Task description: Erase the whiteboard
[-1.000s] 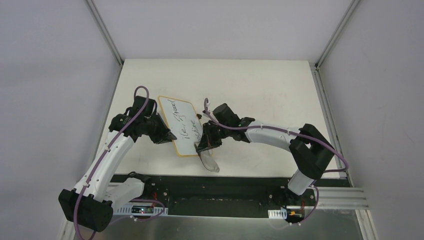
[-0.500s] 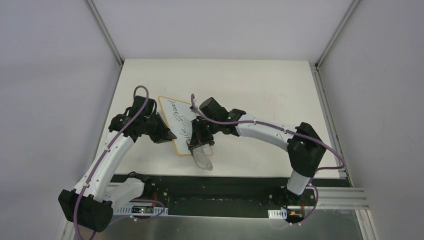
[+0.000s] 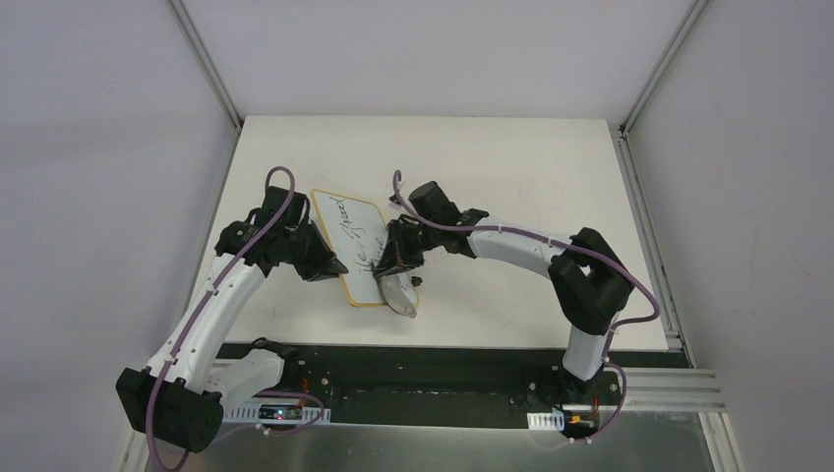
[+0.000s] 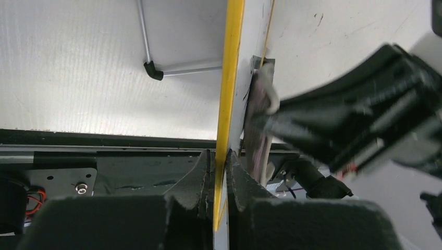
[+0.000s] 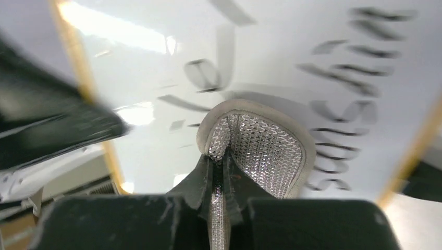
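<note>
clearly unfinished: pad on the board, ink across most of it

over the white table, short of the black metal rail [image 3: 413, 359] along the table's near edge, the loose tail of the grey quilted oblong pad [image 3: 403, 300] hangs beside the board's near corner. the right gripper [image 3: 398, 261] has its jaws closed tight on a folded end of that pad, and in the right wrist view the pad's rounded face is pressed flat against the white surface.

the small white rectangular whiteboard with a thin tan wooden rim [image 3: 346, 228] sits left of the table's centre. it appears to be held at a tilt rather than lying flat. the left gripper [image 4: 220, 156] pinches its rim from the left side, with the jaws shut on the edge, steadying it for the wiping.

black marker handwriting [image 5: 339, 99] runs on both sides of the pad in the right wrist view, with several words legible as strokes. from above, lines of script cover the middle and far half of the board. only the patch by the near corner looks blank.

my reading is that the erasing is at an early stage. most of the ink is left to clear, towards the far end. beyond the board, the flat white table [image 3: 531, 167] stretches to the far wall.
</note>
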Controlling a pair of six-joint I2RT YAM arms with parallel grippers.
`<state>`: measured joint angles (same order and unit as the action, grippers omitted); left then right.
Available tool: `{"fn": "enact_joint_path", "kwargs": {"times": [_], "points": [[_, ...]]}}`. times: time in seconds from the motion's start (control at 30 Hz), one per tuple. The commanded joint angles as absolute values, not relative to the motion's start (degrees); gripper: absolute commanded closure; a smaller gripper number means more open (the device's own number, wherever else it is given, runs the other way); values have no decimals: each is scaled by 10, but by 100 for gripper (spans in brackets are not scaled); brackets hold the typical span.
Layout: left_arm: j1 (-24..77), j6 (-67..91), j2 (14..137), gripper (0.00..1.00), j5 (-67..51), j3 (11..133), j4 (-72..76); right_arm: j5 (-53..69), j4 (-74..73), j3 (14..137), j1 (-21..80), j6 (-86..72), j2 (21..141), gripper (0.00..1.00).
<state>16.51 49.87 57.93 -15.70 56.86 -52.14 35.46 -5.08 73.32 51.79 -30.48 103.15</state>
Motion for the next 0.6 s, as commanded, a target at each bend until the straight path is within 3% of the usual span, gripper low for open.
{"fn": "enact_joint_path", "kwargs": {"times": [0.0,0.3,0.47,0.57], "points": [[167,469,593,100,-136,588,-584,359,-63,682,470,-281,1071,100],[166,436,602,100,-140,588,-598,364,-132,821,514,-246,1095,100],[167,432,606,100,-152,588,-598,401,-108,923,553,-289,1112,100],[166,436,596,100,-153,585,-595,417,-67,920,554,-326,1114,100]]}}
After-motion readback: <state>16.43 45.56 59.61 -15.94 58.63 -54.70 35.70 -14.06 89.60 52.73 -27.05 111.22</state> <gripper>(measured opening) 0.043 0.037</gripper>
